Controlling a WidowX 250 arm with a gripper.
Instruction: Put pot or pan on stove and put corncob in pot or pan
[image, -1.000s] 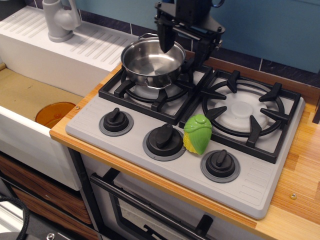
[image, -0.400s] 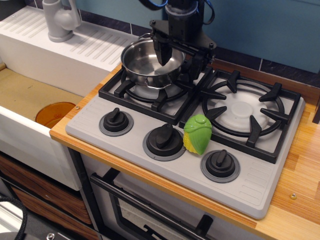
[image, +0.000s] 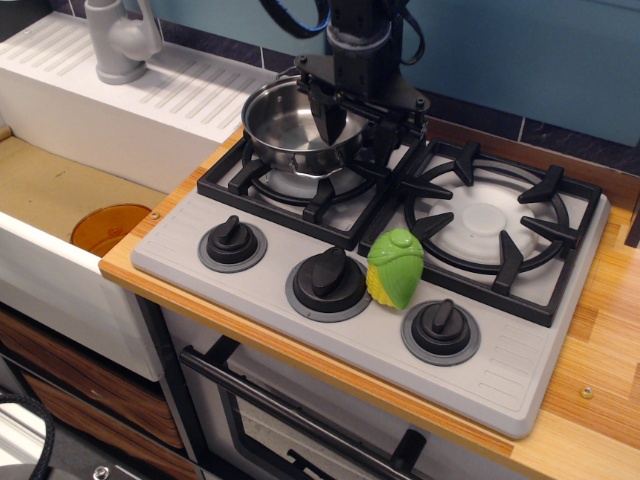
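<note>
Shiny steel pot — round, shallow, 2 wire loop handles.

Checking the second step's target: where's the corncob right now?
The corncob stands on the grey stove panel near the front, between the middle knob and the right knob, just in front of the right burner. It is not in the pot.

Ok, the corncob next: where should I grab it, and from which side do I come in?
Come straight down from above. The corncob stands roughly upright on the stove, between the middle knob and the right knob, so side approaches look cramped. Close across its rounded green upper half, fingers left and right, where the husk is widest. The gripper is at the pot rim.
</note>
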